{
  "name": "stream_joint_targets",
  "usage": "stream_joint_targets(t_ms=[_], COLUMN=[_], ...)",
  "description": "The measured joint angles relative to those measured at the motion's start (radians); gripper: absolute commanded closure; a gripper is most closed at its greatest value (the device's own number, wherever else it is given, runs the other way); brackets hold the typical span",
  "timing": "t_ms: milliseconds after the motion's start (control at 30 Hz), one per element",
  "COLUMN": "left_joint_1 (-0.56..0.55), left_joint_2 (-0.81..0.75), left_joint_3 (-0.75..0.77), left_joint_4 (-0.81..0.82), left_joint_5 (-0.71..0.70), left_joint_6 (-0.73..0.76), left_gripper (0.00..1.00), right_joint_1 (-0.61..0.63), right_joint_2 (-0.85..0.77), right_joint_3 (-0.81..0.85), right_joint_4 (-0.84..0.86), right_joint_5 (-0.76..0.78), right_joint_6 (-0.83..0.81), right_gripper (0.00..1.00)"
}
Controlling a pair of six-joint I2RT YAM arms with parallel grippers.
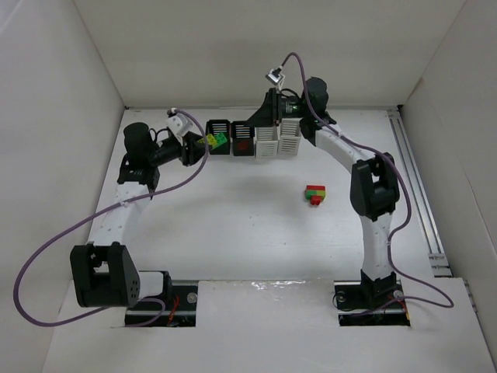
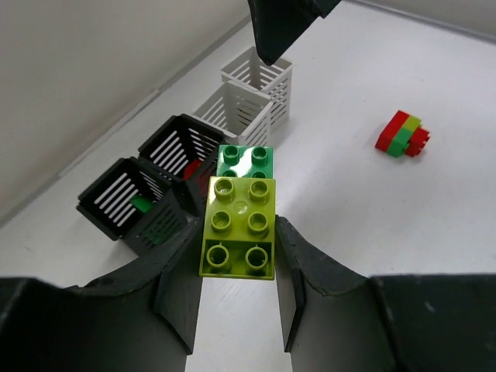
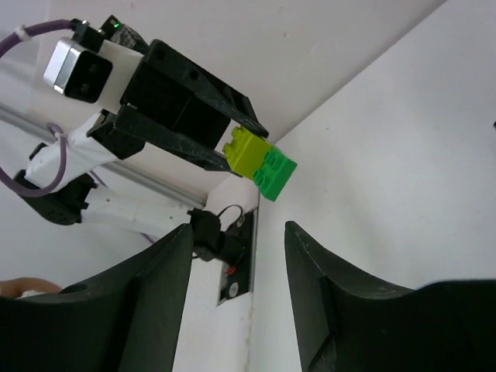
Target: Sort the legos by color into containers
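The left gripper [image 2: 236, 260] clamped the yellow-green and green bricks [image 2: 239, 225] just beside the black baskets [image 2: 108, 203], the green one partly hidden. The right gripper [image 3: 239, 229] hung spread and empty over the white baskets [image 1: 277, 138], whose insides I couldn't make out. The red-green stack [image 1: 315, 194] lay apart on the table [image 1: 233, 233].

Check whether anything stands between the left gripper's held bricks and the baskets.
Nothing visible lies between the yellow-green and green bricks and the two black baskets. The right gripper hangs over the white baskets, crowding that end.
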State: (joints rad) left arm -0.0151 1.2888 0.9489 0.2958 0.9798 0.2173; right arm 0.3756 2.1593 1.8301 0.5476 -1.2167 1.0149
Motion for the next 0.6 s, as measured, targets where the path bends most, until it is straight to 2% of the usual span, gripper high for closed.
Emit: stream_joint_targets(t_ms=[267,600], left_joint_1=[-0.054,-0.130], left_joint_2=[-0.062,-0.070], left_joint_3=[0.000,0.000], left_joint_4=[-0.122,-0.166], left_joint_5=[-0.039,-0.055], left_joint_6=[0.245,0.313], left_gripper=[0.99,1.00], right_joint_1=[0.000,0.052], right_joint_2=[0.018,0.080], right_joint_3=[0.000,0.045], right_joint_4=[-0.047,-0.070], right_joint_5=[-0.075,-0.156], right_joint_6=[0.041,0.077], right_gripper=[0.41,0.38])
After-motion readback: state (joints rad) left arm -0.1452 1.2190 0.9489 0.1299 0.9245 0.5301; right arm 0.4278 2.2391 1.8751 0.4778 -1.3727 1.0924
